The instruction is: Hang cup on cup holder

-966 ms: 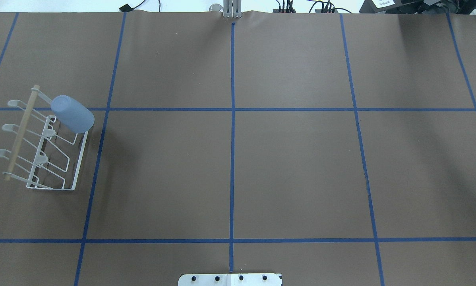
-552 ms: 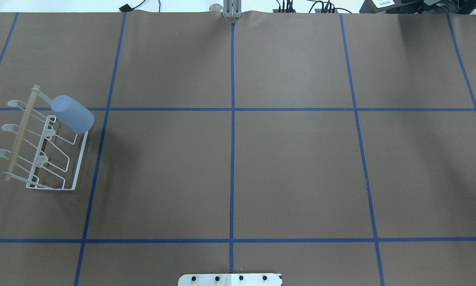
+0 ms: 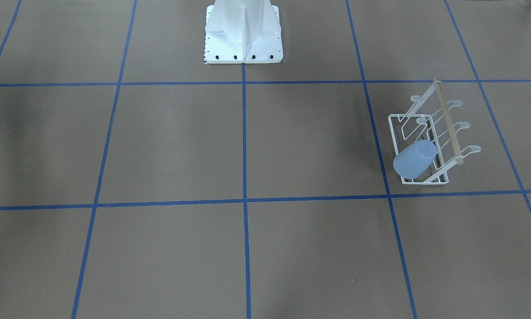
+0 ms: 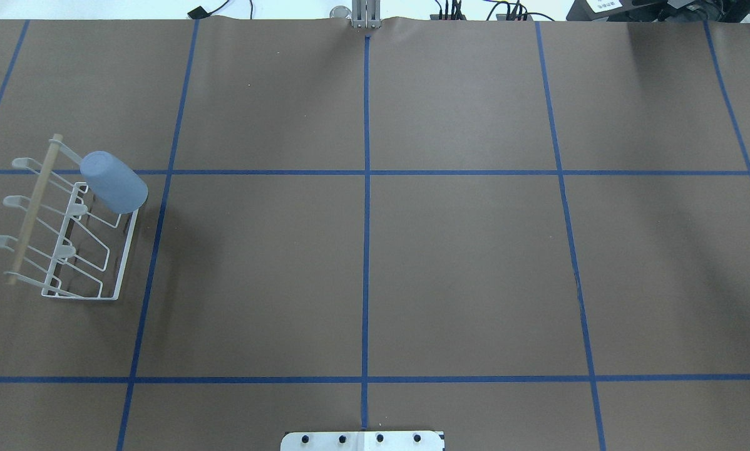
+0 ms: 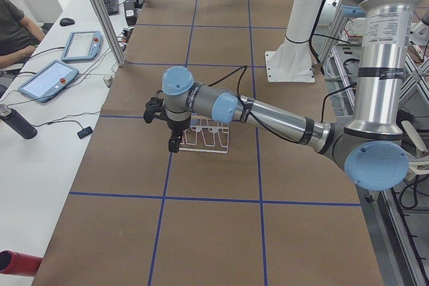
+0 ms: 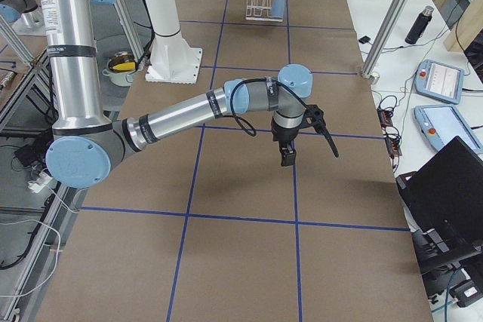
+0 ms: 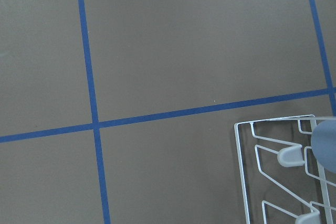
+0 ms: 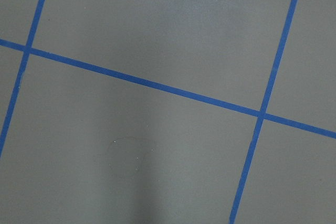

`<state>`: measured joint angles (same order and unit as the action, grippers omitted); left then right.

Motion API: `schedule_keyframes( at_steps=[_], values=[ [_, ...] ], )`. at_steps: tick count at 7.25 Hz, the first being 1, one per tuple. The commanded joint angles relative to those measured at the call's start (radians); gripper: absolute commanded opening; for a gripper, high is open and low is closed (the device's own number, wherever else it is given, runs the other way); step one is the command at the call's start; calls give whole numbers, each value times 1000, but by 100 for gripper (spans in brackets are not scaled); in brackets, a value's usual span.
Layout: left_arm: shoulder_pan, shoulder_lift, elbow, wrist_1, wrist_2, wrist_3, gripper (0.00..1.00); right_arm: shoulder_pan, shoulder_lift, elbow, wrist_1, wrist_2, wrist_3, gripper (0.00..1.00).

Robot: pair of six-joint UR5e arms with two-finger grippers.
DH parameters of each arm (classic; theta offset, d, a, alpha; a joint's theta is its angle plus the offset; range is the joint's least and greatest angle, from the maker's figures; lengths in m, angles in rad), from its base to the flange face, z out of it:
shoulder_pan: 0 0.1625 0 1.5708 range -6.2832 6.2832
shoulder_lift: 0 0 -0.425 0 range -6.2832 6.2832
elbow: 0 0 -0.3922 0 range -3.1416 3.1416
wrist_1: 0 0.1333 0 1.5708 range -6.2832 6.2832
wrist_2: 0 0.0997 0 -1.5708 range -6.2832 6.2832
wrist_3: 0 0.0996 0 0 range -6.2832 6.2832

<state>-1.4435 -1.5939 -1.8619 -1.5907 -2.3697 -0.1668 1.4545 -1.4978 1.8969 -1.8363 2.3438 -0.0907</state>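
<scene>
The light blue cup (image 4: 113,180) sits tilted, mouth down, over a slanted prong at the far end of the white wire cup holder (image 4: 115,275). Both stand at the table's left side. The cup (image 3: 414,159) and the holder (image 3: 396,133) also show in the front view, and small in the right view, the cup (image 6: 279,4) on the rack's right end. The left wrist view catches the holder's corner (image 7: 241,166) and the cup's edge (image 7: 326,148). My left gripper (image 5: 174,144) hangs beside the holder, clear of the cup. My right gripper (image 6: 287,156) hangs over bare table. Both are open.
The robot's white base (image 3: 243,31) stands at the table's near middle edge. The brown table (image 4: 462,269) carries blue tape grid lines. Tablets (image 5: 50,78) and a bottle (image 5: 17,123) lie on a side bench. A laptop (image 6: 453,186) stands off the right end.
</scene>
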Motion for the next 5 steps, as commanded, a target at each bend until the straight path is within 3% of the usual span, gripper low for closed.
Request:
schedule_keyframes(
  at_steps=[1, 5],
  values=[
    [0, 0, -7, -14, 0, 1, 98, 0, -7, 10, 0, 11, 9, 100],
    [0, 2, -36, -38, 0, -2, 98, 0, -7, 4, 0, 8, 8, 100]
  ],
)
